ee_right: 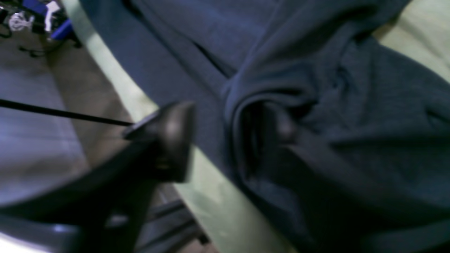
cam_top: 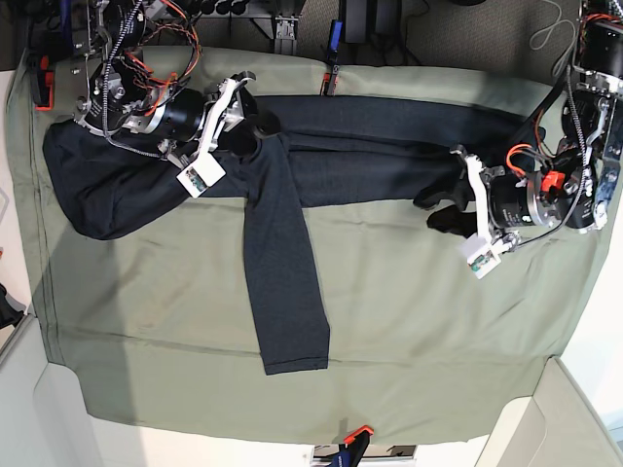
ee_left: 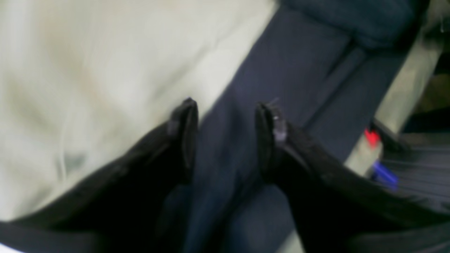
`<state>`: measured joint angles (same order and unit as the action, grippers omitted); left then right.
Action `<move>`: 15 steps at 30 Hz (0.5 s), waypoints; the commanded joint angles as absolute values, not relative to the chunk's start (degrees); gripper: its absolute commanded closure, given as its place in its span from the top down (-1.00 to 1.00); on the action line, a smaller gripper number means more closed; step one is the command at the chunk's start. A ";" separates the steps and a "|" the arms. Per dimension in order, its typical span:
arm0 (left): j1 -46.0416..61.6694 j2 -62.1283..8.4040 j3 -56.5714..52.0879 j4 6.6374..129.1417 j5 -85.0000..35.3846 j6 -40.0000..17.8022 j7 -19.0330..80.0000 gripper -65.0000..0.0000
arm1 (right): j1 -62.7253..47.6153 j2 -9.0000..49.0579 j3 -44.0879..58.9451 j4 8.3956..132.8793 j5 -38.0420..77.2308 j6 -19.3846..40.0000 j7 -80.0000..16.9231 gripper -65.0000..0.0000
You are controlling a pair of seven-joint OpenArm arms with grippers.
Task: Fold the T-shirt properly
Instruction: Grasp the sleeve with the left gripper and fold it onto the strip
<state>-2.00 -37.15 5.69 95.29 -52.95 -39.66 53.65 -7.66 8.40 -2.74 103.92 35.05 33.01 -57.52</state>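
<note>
Both jaws spread wide: left gripper point(ee_left: 226, 105) above T-shirt point(cam_top: 282, 263) edge, right gripper point(ee_right: 228, 119) straddling a fold

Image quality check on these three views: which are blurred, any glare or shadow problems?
Left wrist: smeared throughout, the open left gripper soft over the T-shirt, the table cloth washed out pale. Right wrist: also blurred, the right gripper dark against fabric, one finger hard to separate from it. Base: sharp, evenly lit, a faint shadow band near the cloth's left edge, no glare.
</note>
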 commanded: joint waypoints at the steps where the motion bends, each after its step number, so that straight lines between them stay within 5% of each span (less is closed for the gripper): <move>1: -4.71 -36.62 5.19 94.13 -52.90 -40.00 50.85 0.11 | -7.09 8.51 -2.13 104.90 35.35 33.23 -56.34 0.08; 4: -10.35 -30.55 5.26 84.93 -50.17 -40.00 47.31 0.30 | -7.16 8.54 0.64 104.90 34.28 33.12 -56.16 0.08; 15: -27.79 -11.20 5.26 53.76 -36.95 -39.24 42.13 0.30 | -7.22 8.73 18.26 104.90 38.65 32.80 -57.17 0.08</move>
